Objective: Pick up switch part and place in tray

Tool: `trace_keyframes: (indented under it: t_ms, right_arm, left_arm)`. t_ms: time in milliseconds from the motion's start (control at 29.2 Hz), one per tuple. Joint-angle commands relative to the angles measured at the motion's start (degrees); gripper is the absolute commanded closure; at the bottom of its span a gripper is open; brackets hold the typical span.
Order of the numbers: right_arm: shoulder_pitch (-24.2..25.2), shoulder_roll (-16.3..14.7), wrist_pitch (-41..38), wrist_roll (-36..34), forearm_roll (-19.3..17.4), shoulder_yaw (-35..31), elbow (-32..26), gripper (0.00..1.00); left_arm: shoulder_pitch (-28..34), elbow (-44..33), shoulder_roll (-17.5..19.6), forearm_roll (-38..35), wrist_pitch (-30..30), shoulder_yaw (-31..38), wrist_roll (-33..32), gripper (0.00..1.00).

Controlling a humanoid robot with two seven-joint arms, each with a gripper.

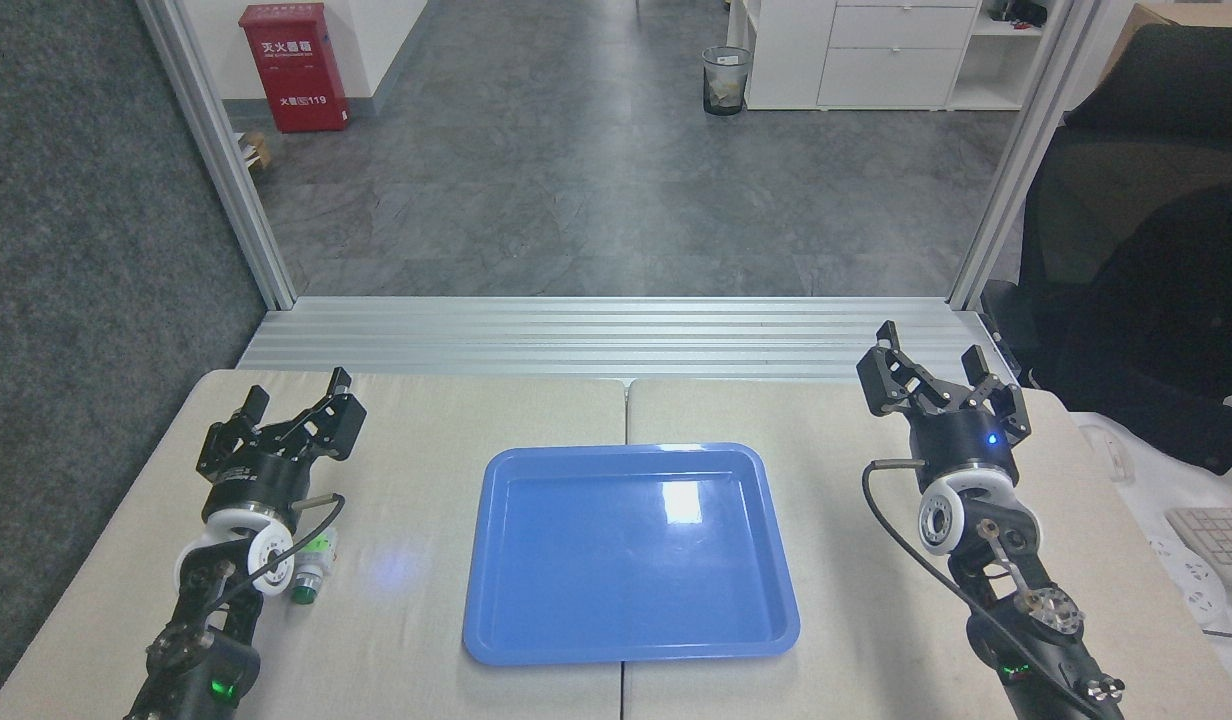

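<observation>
The small white-and-green push-button switch part (314,568) lies on the beige tabletop (416,600), near of the open, empty left end effector (298,400), beside its wrist, left of the glossy blue plastic tray (631,645). The right end effector (936,365) is open too.

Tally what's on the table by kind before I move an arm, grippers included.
Switch part: 1, partly hidden beside the left arm's wrist
Tray: 1, blue, nothing in it
Grippers: 2, left gripper and right gripper, both open, holding nothing
Total: 4
</observation>
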Motion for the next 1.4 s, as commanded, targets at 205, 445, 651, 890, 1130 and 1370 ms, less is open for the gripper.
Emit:
trace_keyframes:
  t_ms: [205, 445, 651, 890, 1130, 1370]
  right_arm:
    - [0.00, 0.01, -0.01, 0.00, -0.01, 0.00, 0.00, 0.00]
    - [0.00, 0.01, -0.01, 0.00, -0.01, 0.00, 0.00, 0.00]
    - [0.00, 0.01, -0.01, 0.00, -0.01, 0.00, 0.00, 0.00]
    - [0.00, 0.01, -0.01, 0.00, -0.01, 0.00, 0.00, 0.00]
    - [0.00, 0.01, -0.01, 0.00, -0.01, 0.00, 0.00, 0.00]
    - [0.00, 0.01, -0.01, 0.00, -0.01, 0.00, 0.00, 0.00]
  left_arm:
    - [-2.36, 2.11, 0.53, 0.78, -0.24, -0.47, 1.25, 0.00]
    - [-1.84, 2.11, 0.61, 0.61, -0.59, -0.64, 1.16, 0.00]
    - [-1.75, 2.46, 0.61, 0.52, -2.44, -0.64, 1.25, 0.00]
    - [0.62, 2.02, 0.61, -0.36, -3.49, -0.73, 1.25, 0.00]
    - [0.71, 2.37, 0.61, -0.97, -3.41, -0.82, 1.33, 0.00]
    - [0.36, 2.37, 0.88, -8.27, -3.41, -0.73, 1.95, 0.00]
